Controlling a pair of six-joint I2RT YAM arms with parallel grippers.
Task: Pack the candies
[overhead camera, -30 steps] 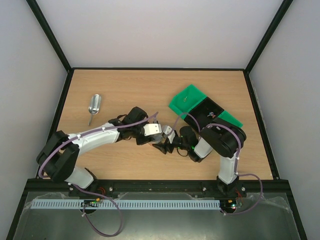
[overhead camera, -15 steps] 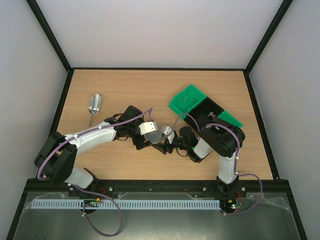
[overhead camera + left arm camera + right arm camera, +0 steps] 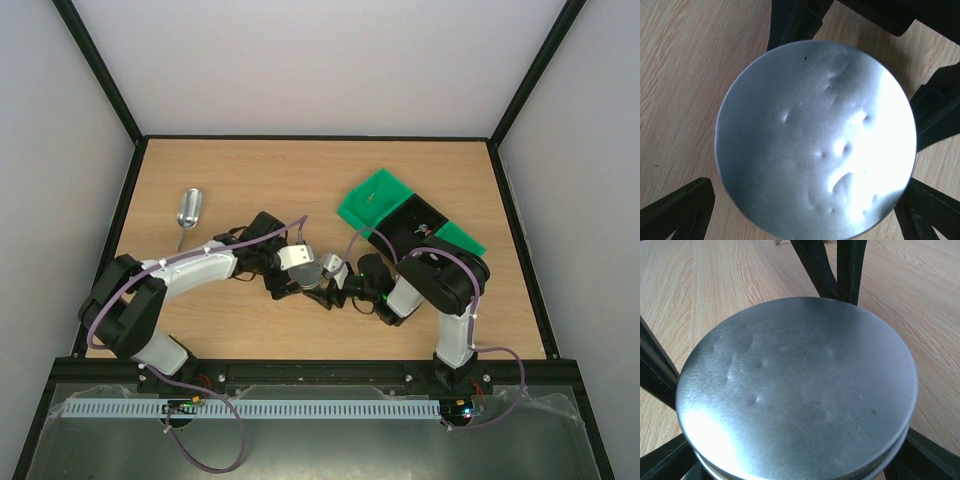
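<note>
The left gripper (image 3: 805, 192) stands with its jaws spread to the full width of one round metal tin (image 3: 815, 137). Its two black fingers (image 3: 677, 210) lie at 8 and 4 o'clock in the left wrist view, but only the one at 4 o'clock meets the dented lid's rim, so it is not closed on the tin. The right gripper (image 3: 792, 447) straddles the same tin from the opposite side, with its jaws equally wide. Its fingers (image 3: 660, 462) pass beneath the lid's overhang at 8 and 4 o'clock, so whether they actually grip cannot be told. Each wrist view also shows the other gripper's fingers, at 12 and 3 o'clock in the left one and at 12 and 9 o'clock in the right one, close beside the tin. In the overhead view the two grippers meet at the middle of the wooden table (image 3: 250, 170), with the tin between them. Count: two arms, one tin and one metal scoop (image 3: 189, 212). The scoop lies alone at 10 o'clock from the tin, well apart from it. There is also one green bin (image 3: 375, 200) at 2 o'clock from the tin, joined to one black compartment (image 3: 408, 218). The candies (image 3: 425, 229) show only as a few tiny specks inside the black compartment, too small to count or to tell colours. Neither gripper touches the scoop or the bin.
</note>
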